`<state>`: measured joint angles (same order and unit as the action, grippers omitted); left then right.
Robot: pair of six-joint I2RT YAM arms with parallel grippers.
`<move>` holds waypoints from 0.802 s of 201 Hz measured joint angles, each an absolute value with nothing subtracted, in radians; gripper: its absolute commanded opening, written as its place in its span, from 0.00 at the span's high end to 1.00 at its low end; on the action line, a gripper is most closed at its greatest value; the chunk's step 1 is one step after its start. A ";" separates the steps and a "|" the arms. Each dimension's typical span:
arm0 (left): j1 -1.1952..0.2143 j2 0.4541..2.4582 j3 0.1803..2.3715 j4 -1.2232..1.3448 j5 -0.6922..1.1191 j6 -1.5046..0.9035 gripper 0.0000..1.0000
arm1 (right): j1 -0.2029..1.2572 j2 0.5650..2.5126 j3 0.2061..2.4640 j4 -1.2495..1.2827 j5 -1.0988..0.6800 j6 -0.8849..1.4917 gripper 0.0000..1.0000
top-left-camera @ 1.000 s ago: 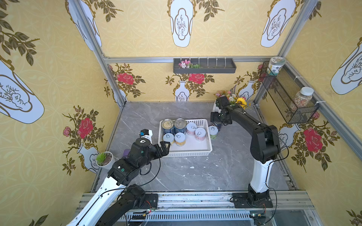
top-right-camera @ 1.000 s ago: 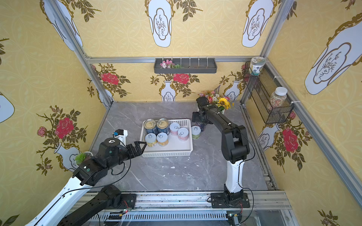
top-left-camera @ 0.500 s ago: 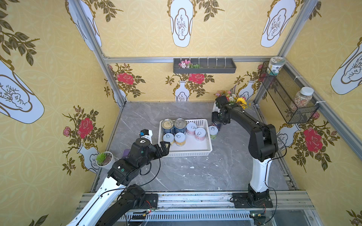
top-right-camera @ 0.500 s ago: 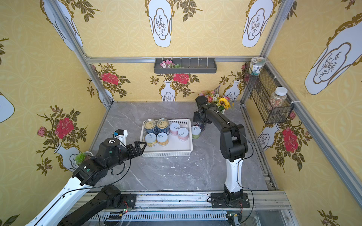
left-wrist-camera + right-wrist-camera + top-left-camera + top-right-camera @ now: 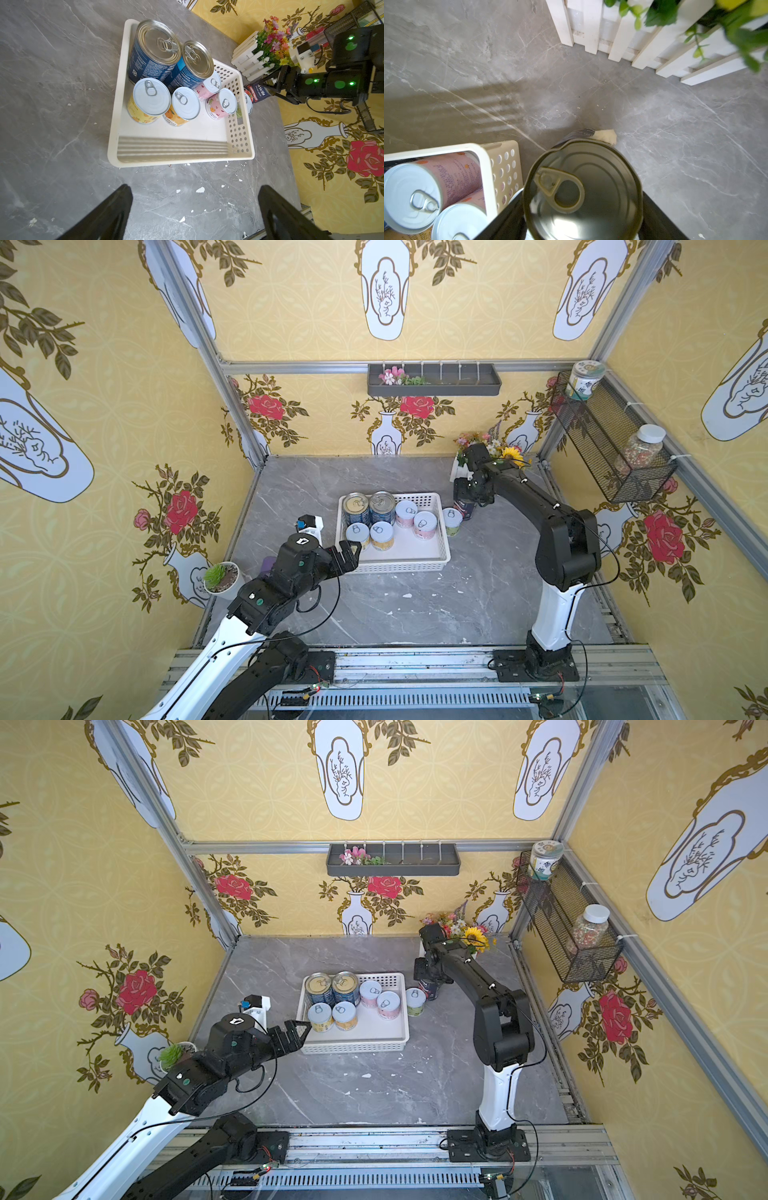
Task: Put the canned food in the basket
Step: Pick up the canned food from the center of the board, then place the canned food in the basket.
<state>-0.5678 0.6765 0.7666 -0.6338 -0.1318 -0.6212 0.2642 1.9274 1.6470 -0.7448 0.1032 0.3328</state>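
The left gripper (image 5: 352, 548) hangs with its jaws wide and empty by the near left corner of the basket (image 5: 399, 567). The basket sits mid-tabletop, nearer the far edge. If that arm swings in carelessly, it could clip the basket wall or the yellow-labelled tins (image 5: 358, 534) standing closest to it. Six tins fill the basket's far half and the near half is bare, so room is no worry.

Just outside the basket's right wall stands the green-labelled tin (image 5: 452, 521). Close behind it, toward the far right corner, the right gripper (image 5: 468, 501) has its fingers closed against the sides of the dark-labelled tin (image 5: 465, 510). This is the tight spot, with the green-labelled tin close beside it, the basket wall next, and the picket flower box (image 5: 459, 467) near behind. A sideways carry without enough lift would probably topple the green-labelled tin or catch the basket rim. A heavy tin may also pivot or slip in the grip.

The dark-labelled tin's long axis runs roughly vertical, with its pull-tab lid (image 5: 581, 187) facing up toward the wrist camera. Whether its base rests on the tabletop I cannot tell.
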 measured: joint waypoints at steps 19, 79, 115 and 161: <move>-0.568 0.677 0.767 -0.635 -0.131 -0.621 0.00 | 0.266 1.903 1.635 -0.741 0.104 0.333 0.33; -0.568 0.681 0.767 -0.635 -0.132 -0.621 0.00 | 0.271 1.838 1.613 -0.741 0.104 0.337 0.34; -0.568 0.673 0.767 -0.635 -0.132 -0.621 0.00 | 0.303 1.767 1.593 -0.742 0.108 0.341 0.34; -0.568 0.673 0.767 -0.635 -0.132 -0.621 0.00 | 0.431 1.655 1.559 -0.764 0.117 0.344 0.33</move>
<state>-0.5678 0.6735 0.7666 -0.6353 -0.1318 -0.6212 0.4313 1.6550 1.5593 -0.7639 0.1173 0.3435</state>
